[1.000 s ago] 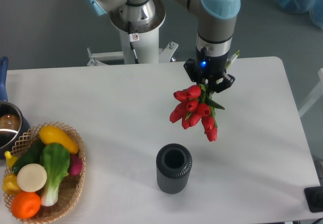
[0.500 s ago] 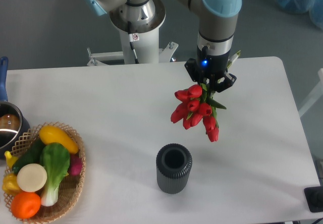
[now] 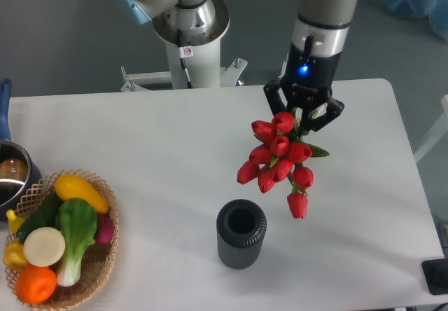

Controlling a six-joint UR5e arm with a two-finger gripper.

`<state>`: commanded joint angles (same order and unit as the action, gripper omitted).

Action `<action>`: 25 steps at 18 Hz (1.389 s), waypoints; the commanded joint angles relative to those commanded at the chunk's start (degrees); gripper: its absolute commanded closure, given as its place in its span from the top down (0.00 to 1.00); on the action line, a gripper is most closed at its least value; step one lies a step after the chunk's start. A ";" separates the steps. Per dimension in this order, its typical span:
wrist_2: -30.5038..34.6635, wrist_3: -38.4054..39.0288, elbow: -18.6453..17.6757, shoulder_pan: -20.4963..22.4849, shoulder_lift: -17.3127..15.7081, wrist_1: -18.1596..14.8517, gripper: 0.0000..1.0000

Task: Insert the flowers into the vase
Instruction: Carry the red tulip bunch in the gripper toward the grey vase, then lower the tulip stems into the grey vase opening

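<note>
Starting at the left edge, a pot (image 3: 12, 174) with a blue handle stood partly out of view, and something brown lay inside it. Just beside it sat a wicker basket (image 3: 101, 265) filled with toy vegetables: yellow, green, white and orange pieces could be told apart. The table (image 3: 161, 157) was white. Behind it rose the arm's base (image 3: 190, 24), a white column with a small sticker (image 3: 187, 52) that had a red mark; its writing was too small to read. No other label or brand could be read.

Near the front middle of the table stood the vase (image 3: 241, 234), dark grey and ribbed, upright, with its round mouth open to the camera. It was free and nothing touched it.

To the right, the arm came down from the top edge in a near vertical pose, with the wrist pointing at the table and a blue light (image 3: 304, 66) glowing on it. The gripper (image 3: 302, 117) hung above the table, its black fingers closed around the green stems of the flowers (image 3: 280, 160). The red buds hung downward and a little to the left below the fingers. The bunch was in the air, up and to the right of the vase, near it but apart from its mouth.
</note>
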<state>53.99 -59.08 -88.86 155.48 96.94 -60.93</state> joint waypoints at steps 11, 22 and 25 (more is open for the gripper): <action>-23.93 10.30 1.75 -0.97 5.36 10.04 0.08; -32.71 12.67 8.44 -2.46 14.41 15.83 0.15; -32.72 12.59 8.53 -2.64 15.47 17.42 0.15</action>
<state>21.27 -46.49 -80.33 152.84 112.41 -43.51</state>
